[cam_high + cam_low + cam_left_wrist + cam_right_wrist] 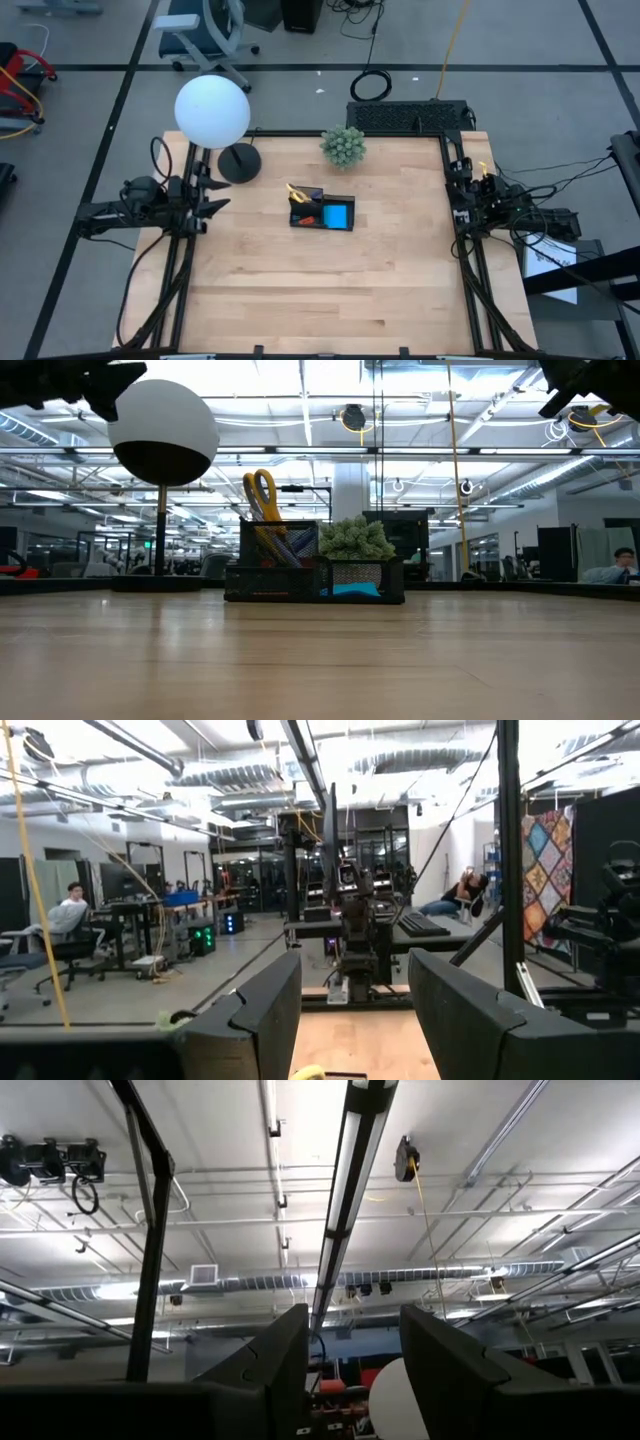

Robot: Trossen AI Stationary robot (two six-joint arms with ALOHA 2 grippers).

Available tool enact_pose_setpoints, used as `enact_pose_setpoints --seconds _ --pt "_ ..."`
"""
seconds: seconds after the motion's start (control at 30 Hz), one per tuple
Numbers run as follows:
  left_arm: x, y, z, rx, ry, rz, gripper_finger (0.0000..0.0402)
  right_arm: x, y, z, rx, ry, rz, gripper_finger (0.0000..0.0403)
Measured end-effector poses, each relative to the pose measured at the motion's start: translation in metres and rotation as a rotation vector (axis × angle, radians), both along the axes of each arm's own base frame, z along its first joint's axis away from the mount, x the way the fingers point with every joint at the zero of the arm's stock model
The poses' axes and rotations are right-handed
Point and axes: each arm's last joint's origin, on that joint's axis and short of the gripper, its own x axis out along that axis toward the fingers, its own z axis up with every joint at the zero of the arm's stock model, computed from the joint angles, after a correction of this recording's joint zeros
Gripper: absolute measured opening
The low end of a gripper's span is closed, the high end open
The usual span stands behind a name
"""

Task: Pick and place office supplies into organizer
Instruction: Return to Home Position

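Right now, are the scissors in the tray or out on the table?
In. The scissors stand handles-up inside the tray, at its left end in the low view.

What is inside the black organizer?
Inside the organizer: yellow-handled scissors standing upright, a blue sticky-note pad and a small red piece. Its walls hide anything lower down.

a large open robotics lab or workshop hall: exposed silver ducts (230, 775) and long strip lights (350, 1170) run under a bare ceiling. beyond the wooden surface (330, 290), a seated person (70, 910) works at a desk (150, 910) with equipment. a coil of cables (372, 85) lies on the grey floor (60, 300) near a wheeled office chair (205, 30).
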Motion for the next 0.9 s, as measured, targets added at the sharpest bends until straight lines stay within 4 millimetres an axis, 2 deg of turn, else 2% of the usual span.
enact_pose_setpoints --seconds 0.33,0.7,0.9 --pt "0.014 0.001 -0.039 -0.009 -0.139 -0.011 0.0191 0.0 0.0 0.0 0.0 0.0 0.001 0.0153" --pt "0.015 0.001 -0.04 0.001 -0.117 -0.007 0.0191 0.001 0.0 -0.001 0.0 0.018 0.001 0.0153" --pt "0.016 0.001 -0.041 0.0 -0.112 -0.007 0.0191 0.008 0.0 -0.01 -0.024 0.135 -0.025 0.0153"
